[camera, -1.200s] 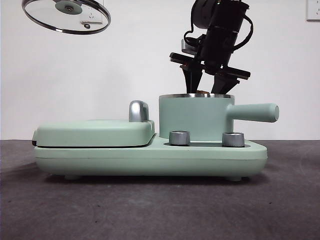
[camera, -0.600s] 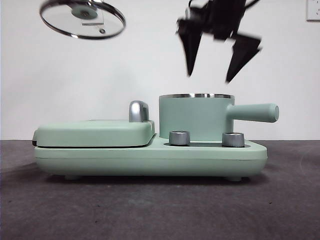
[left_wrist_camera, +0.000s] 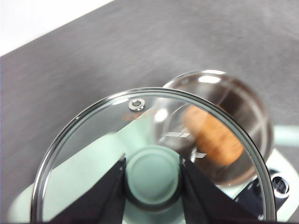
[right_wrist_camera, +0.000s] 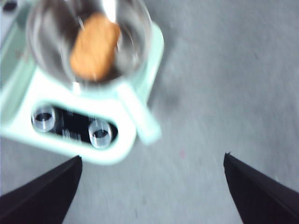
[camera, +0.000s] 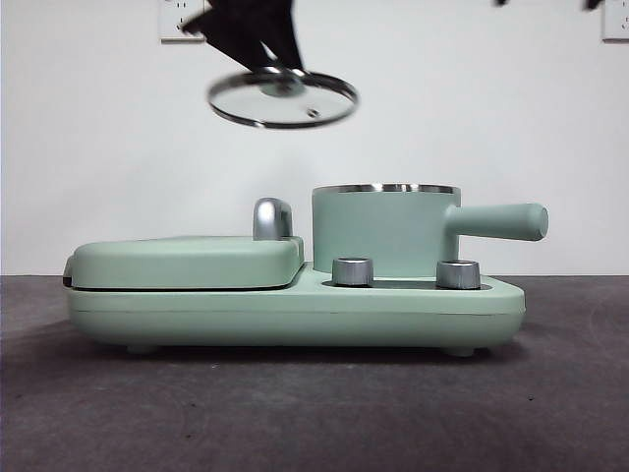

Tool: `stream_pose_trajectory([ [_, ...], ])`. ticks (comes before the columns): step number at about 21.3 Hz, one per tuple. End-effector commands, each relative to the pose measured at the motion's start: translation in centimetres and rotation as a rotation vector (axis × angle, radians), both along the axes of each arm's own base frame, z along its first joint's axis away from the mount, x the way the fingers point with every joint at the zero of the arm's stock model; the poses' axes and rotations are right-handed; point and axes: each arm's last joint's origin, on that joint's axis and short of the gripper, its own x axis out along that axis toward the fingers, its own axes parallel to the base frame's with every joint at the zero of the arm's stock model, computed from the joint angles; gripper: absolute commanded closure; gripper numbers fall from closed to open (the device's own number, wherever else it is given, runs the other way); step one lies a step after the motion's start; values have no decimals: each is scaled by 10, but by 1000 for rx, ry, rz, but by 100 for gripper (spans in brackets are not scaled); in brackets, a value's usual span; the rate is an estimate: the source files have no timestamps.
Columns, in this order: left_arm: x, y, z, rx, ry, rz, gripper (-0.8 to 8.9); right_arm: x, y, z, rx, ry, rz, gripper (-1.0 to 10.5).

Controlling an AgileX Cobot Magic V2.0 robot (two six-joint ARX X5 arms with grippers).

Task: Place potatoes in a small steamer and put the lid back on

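Left gripper (left_wrist_camera: 152, 186) has its 2 black jaws pinched on the mint-green knob (left_wrist_camera: 153, 176) of the lid (camera: 283, 98), carrying it in the air above the appliance and off to the side of the small steamer (camera: 385, 231), not yet over its rim. From the front, the glass disc hangs nearly level, tilted only a little, knob up.

Glass with a steel rim like that looks stiff, smooth and breakable to me, and probably not heavy; the knob is the only sensible place to take hold, and a bump against the pot's steel edge is what I would worry about. It needs to come down flat and centred.

Looking down from the right wrist, the potato (right_wrist_camera: 95, 45) already lies at the bottom of the open steamer, its long axis running slantwise across the round floor. It appears firm and matte, unlikely to roll much. The steamer's straight handle (camera: 499, 220) sticks out level, pointing away from the flat griddle cover (camera: 187, 261).

Right gripper (right_wrist_camera: 152, 186) is well above the table, jaws spread wide and empty.
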Motion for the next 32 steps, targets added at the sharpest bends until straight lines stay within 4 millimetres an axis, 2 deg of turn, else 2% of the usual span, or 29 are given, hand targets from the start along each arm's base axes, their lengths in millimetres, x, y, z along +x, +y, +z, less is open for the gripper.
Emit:
stream_pose_trajectory([
  [1, 3, -24, -2, -37, -47, -41, 797, -31, -14, -7, 25, -45, 20, 469],
  [4, 4, -52, -16, -49, -64, -95, 796, -74, -31, -30, 161, -127, 89, 470],
  [8, 8, -77, -34, -50, -73, -140, 796, -120, -51, -60, 287, -244, 152, 474],
  [11, 14, -86, -46, -53, -77, -147, 796, -144, -63, -72, 320, -287, 170, 497],
  [14, 17, -90, -55, -41, -72, -155, 796, -160, -70, -72, 360, -328, 189, 496],
  [21, 22, -94, -67, 12, -85, -198, 797, -166, -71, -71, 427, -319, 225, 496],
  [32, 24, -96, -68, 16, -120, -216, 798, -166, -70, -71, 464, -299, 219, 496],
])
